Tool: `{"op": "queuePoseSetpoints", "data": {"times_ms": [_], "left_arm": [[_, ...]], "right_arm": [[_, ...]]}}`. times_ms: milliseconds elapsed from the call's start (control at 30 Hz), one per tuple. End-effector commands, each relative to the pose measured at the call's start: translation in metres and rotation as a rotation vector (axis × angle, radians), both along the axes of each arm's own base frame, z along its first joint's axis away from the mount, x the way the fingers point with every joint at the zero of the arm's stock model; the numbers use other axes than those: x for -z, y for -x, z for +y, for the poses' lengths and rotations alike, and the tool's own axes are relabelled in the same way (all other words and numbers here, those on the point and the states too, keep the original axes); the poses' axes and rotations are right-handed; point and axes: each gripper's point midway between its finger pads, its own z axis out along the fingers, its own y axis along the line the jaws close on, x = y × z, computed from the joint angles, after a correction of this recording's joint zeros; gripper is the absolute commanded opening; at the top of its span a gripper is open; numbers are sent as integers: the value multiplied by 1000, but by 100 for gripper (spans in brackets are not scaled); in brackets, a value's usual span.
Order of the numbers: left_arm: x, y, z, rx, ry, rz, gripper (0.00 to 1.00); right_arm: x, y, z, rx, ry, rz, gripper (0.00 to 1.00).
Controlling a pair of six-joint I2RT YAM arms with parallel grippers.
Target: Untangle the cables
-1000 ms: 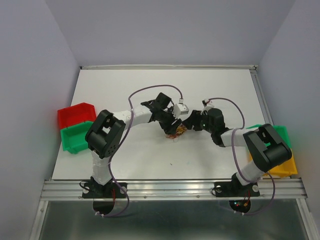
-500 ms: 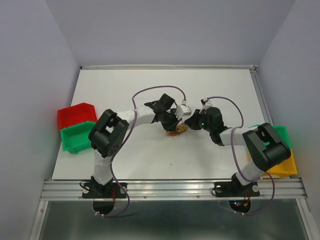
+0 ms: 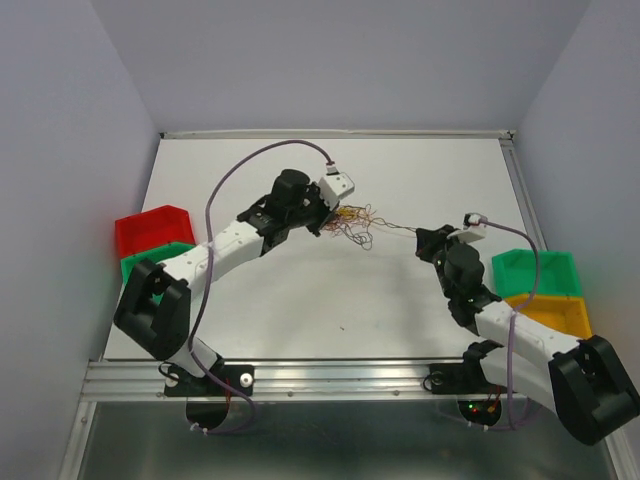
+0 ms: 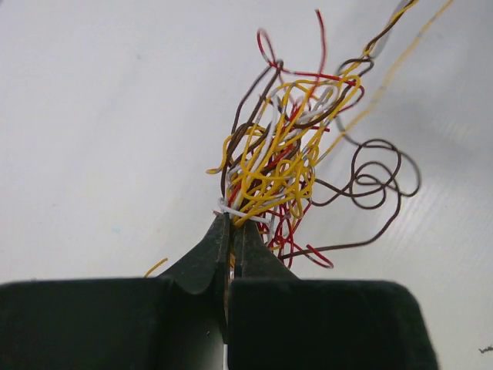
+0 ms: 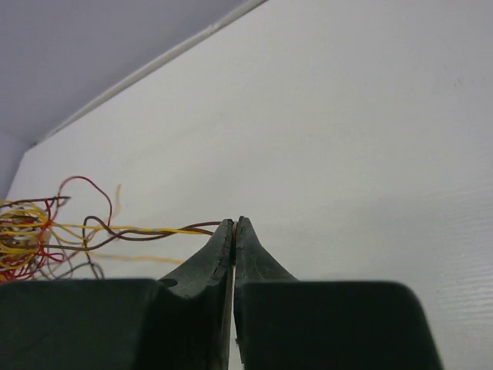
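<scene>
The cables point(image 3: 352, 224) are a knot of hair-thin yellow, red, white and dark brown wires held above the white table point(image 3: 300, 300). My left gripper point(image 3: 335, 212) is shut on the knot's near end; in its wrist view the tangle point(image 4: 281, 162) fans out from the pinched fingertips point(image 4: 217, 235), with brown loops at the right. My right gripper point(image 3: 420, 234) is shut on a few brown and yellow strands point(image 5: 154, 230) that run taut leftward to the tangle point(image 5: 23, 231). Those strands span the gap between the two grippers point(image 3: 395, 227).
Red point(image 3: 150, 228) and green point(image 3: 150, 272) bins stand at the table's left edge. A green bin point(image 3: 540, 272) and a yellow bin point(image 3: 560, 325) stand at the right edge. A raised rim point(image 3: 335, 133) bounds the far side, grey walls beyond it.
Both grippers closed on the cables at the table's middle. They have since pulled apart: the left went up and back with the knot, the right drew toward the right, stretching strands between them.
</scene>
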Motion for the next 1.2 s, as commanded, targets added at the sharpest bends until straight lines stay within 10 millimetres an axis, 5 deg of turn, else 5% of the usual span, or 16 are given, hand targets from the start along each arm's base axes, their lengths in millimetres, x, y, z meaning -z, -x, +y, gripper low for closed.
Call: {"op": "queuePoseSetpoints", "data": {"times_ms": [0,133,200,300,367,500,633,933,1100,1167], "left_arm": [[-42,-30,40,-196,113,-99,0],[-77,-38,67,-272,206,-179,0],[-78,-29,62,-221,220,-180,0],[-76,-3,41,-27,239,-153,0],[-69,8,31,51,223,-128,0],[-53,30,3,176,176,-82,0],[-34,40,-10,228,148,-29,0],[-30,53,-21,321,172,41,0],[-29,72,-27,427,191,89,1],[-29,76,-28,454,191,84,3]], "right_arm": [[6,8,-55,270,38,-6,0],[-2,13,-62,291,36,-32,0],[-5,13,-52,224,57,-38,3],[-14,12,-14,-11,104,-78,56],[-17,16,9,-151,114,-120,80],[-34,45,74,-566,133,-296,84],[-34,64,110,-810,125,-352,85],[-50,74,134,-936,25,-492,78],[-47,54,141,-863,0,-486,64],[-65,60,138,-835,-24,-579,57]]}}
